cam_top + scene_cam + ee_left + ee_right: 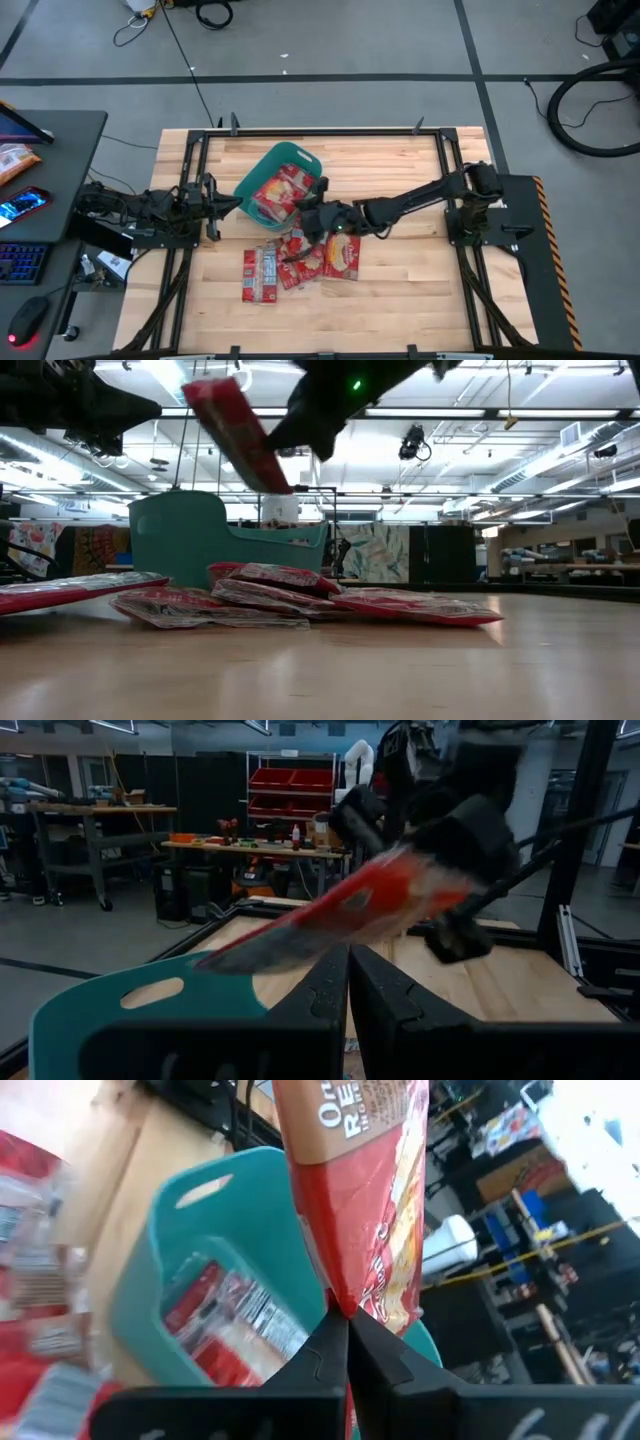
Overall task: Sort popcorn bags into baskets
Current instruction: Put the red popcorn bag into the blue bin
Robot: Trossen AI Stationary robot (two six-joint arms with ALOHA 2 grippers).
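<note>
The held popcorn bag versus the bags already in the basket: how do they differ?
The held popcorn bag hangs tilted in the air, pinched by the right hand; the bags in the teal basket lie flat. The held one is single; those are several together. All are red packets.

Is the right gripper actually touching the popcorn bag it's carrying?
Touching. In the right wrist view the right gripper is shut on the popcorn bag, pinching its lower edge above the teal basket.

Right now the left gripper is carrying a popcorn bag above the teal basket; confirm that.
Wrong arm: the right gripper holds the popcorn bag over the teal basket, as the high view shows. The left gripper sits shut beside the basket, carrying nothing.
</note>
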